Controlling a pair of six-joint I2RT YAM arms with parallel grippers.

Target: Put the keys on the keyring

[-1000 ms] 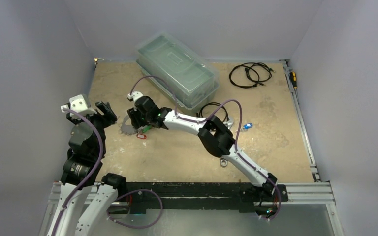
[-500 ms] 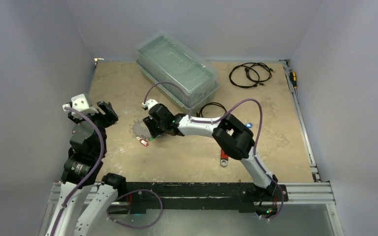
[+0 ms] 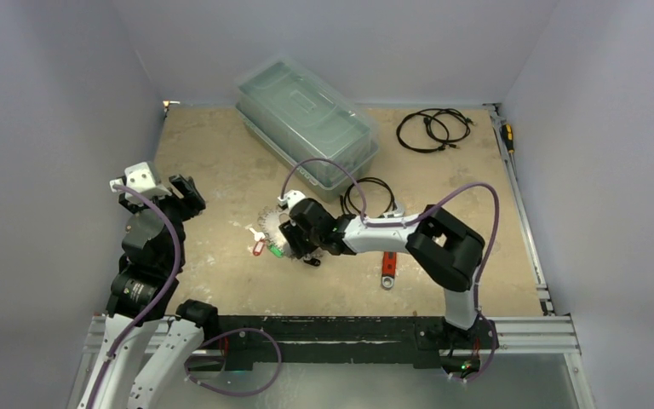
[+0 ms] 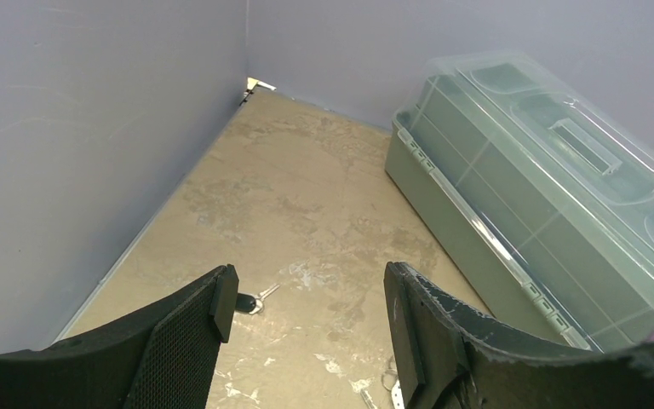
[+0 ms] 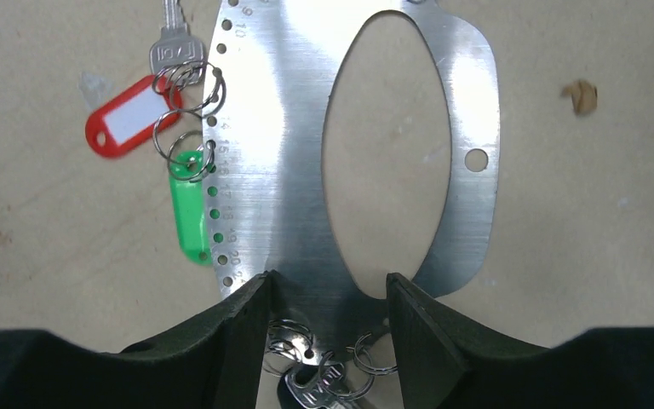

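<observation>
Since the earlier frame the right hand (image 5: 328, 294) dragged the flat silvery metal keyring (image 5: 294, 128) toward 3 o'clock, fingers parted; left hand (image 4: 306, 298) spread.

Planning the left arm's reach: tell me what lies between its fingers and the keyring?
Mostly bare table; the left wrist view shows one loose key just ahead of the fingers, before the keyring.

Keyring (image 5: 306, 128): brushed silver. Key tags: red with white insert (image 5: 128, 117), green (image 5: 189, 209). Surface (image 5: 579, 213): mottled tan. Box (image 3: 306, 119): translucent green.

Bare tabletop (image 3: 213, 170) beside storage box (image 3: 306, 119)
</observation>
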